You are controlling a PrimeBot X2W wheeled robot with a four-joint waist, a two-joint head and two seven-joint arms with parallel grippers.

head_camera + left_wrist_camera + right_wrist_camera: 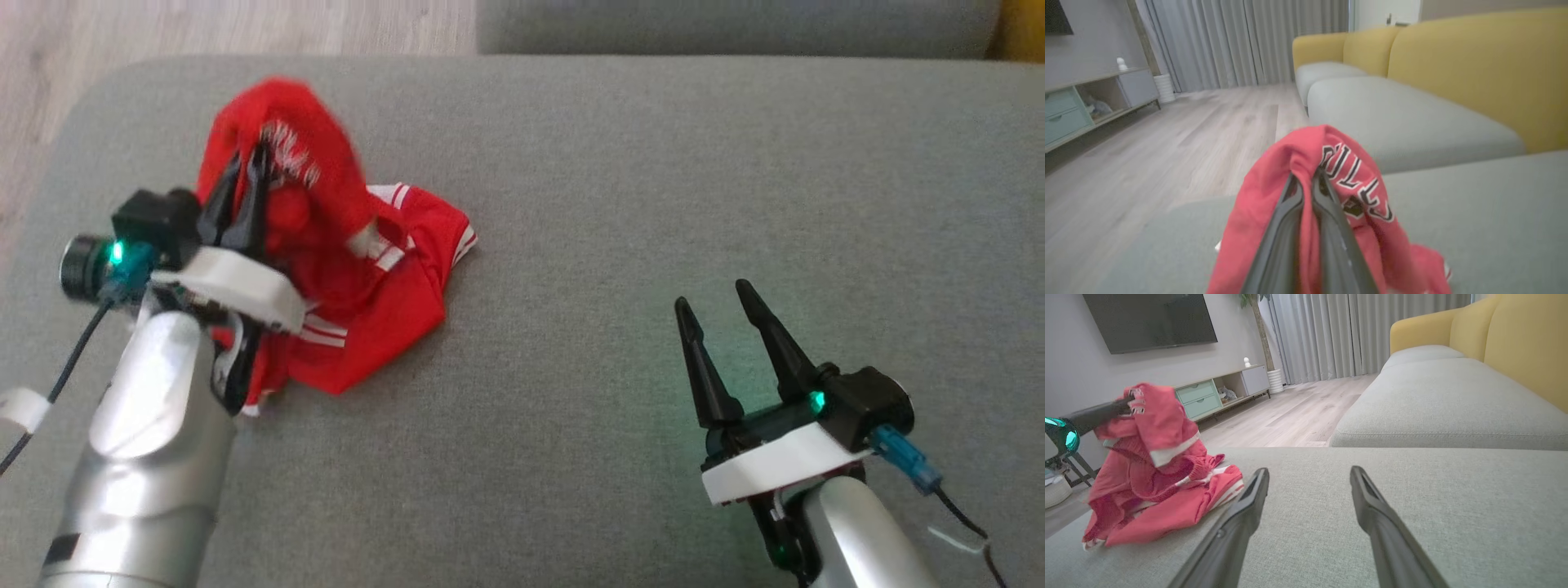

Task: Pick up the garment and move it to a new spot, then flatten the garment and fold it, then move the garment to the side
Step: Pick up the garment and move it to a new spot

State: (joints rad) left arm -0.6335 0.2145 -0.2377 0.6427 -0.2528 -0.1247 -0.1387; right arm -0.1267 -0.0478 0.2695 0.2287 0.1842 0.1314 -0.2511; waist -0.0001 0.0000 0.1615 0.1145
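**Left tool pinches red garment above grey cushion**

From the head view, the left tool (pixel 249 155) stood with its two dark fingers drawn together on a raised fold of the red garment (pixel 384 278). That fold was lifted at the far left of the grey cushion (pixel 653 163), while the rest of the cloth lay crumpled on the cushion, its white stripes showing. The right tool (pixel 712 296) was well apart at the near right, fingers spread wide and holding nothing, above bare cushion.

Seen from the left wrist, the left tool (pixel 1307 176) had its fingers pressed close with red cloth caught between them. The garment (pixel 1278 163) draped over both sides of the fingers, with black-and-white lettering (pixel 1355 179) on its right flank. Beyond were a wooden floor (pixel 1188 134), grey curtains (pixel 1241 41) and a yellow sofa (pixel 1474 69).

From the right wrist, the right tool (pixel 1309 471) was spread open and empty over the cushion. The garment (pixel 1159 486) sat at the left, its top held up by the left tool (pixel 1128 402) and its lower folds resting on the cushion. A television (pixel 1151 318) hung on the wall behind, above a low cabinet (pixel 1208 400).
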